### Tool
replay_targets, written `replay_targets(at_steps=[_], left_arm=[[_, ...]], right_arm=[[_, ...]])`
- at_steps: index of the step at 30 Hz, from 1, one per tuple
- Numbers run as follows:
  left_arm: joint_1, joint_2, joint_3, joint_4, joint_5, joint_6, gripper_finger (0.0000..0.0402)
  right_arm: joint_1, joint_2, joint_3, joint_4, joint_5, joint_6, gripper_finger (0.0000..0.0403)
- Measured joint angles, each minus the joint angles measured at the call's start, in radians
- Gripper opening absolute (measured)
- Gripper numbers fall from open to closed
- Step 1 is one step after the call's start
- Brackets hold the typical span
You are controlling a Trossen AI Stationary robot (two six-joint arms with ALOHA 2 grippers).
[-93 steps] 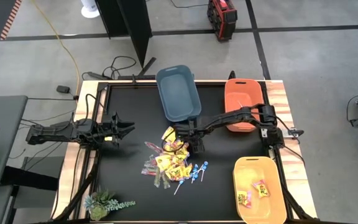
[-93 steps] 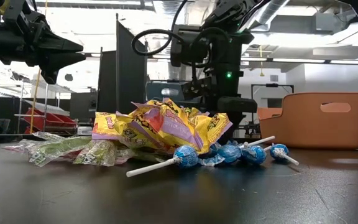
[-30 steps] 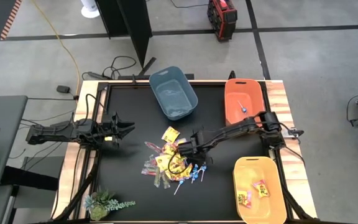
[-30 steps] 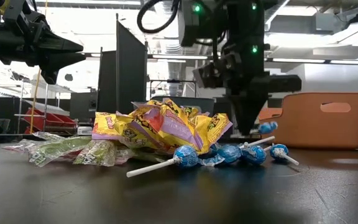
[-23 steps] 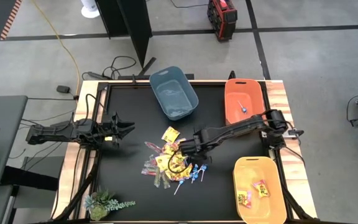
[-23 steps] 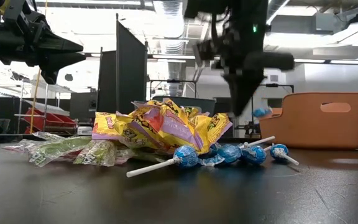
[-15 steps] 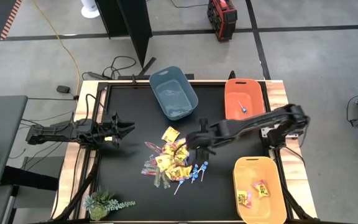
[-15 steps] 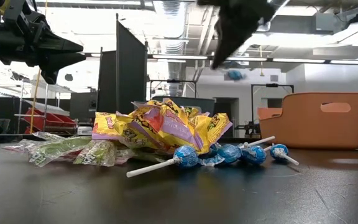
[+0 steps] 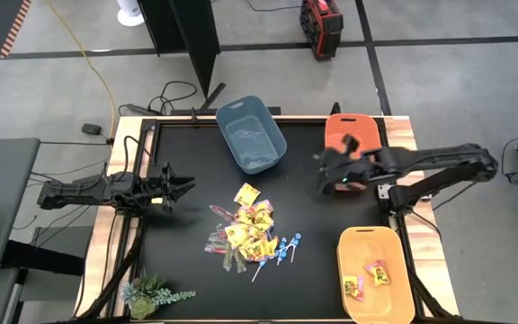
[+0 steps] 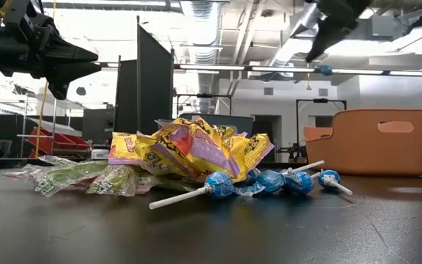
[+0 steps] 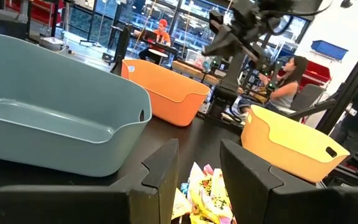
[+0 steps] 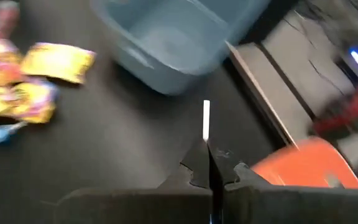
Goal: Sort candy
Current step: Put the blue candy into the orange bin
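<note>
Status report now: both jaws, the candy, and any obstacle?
Right gripper shut on lollipop stick, high beside orange bin. Left gripper waits at table's left, jaws parted, empty. Candy pile mid-table. No obstacle seen.

- High view: even overhead light is falling on the table (image 9: 196, 171); shadows are staying faint; the right arm (image 9: 403, 164) is smearing with motion blur.
- Low view: ceiling lights (image 10: 196, 11) are blowing out the background; the near tabletop is sitting dim and soft.
- Right wrist view: the background is streaking with motion blur.
- Left wrist view: bright windows (image 11: 185, 15) are backlighting the room; the near fingers (image 11: 163, 171) are showing dark.
</note>
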Motion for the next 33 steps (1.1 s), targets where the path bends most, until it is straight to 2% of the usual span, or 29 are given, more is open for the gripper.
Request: replay_targets(at_steps=[5, 10, 13, 16, 23, 26, 29, 33], left_arm=[[0.0, 0.0, 0.0, 0.001, 0.0, 0.0, 0.0116], [0.0, 0.0, 0.0, 0.001, 0.0, 0.001, 0.0116], [0.0, 0.0, 0.0, 0.001, 0.0, 0.0, 0.0116], [0.0, 0.0, 0.0, 0.001, 0.0, 0.0, 0.0116], [0.0, 0.0, 0.0, 0.0, 0.0, 0.0, 0.0116], [0.0, 0.0, 0.0, 0.0, 0.0, 0.002, 0.0116], [0.0, 0.0, 0.0, 0.0, 0.0, 0.002, 0.0116], [0.0, 0.0, 0.0, 0.0, 0.0, 0.006, 0.0116]], right_arm=[[-0.069, -0.067, -0.005, -0.155, 0.063, 0.155, 0.0], [-0.166, -0.042, -0.006, -0.304, 0.07, 0.286, 0.0002], [-0.21, 0.002, -0.006, -0.36, 0.071, 0.336, 0.0025], [-0.232, 0.051, -0.006, -0.379, 0.07, 0.352, 0.0069], [-0.252, 0.134, -0.006, -0.363, 0.07, 0.342, 0.0191], [-0.227, 0.14, -0.006, -0.317, 0.069, 0.292, 0.023], [-0.16, 0.132, -0.006, -0.197, 0.04, 0.206, 0.0245], [-0.029, 0.137, -0.006, -0.008, -0.047, 0.072, 0.0246]])
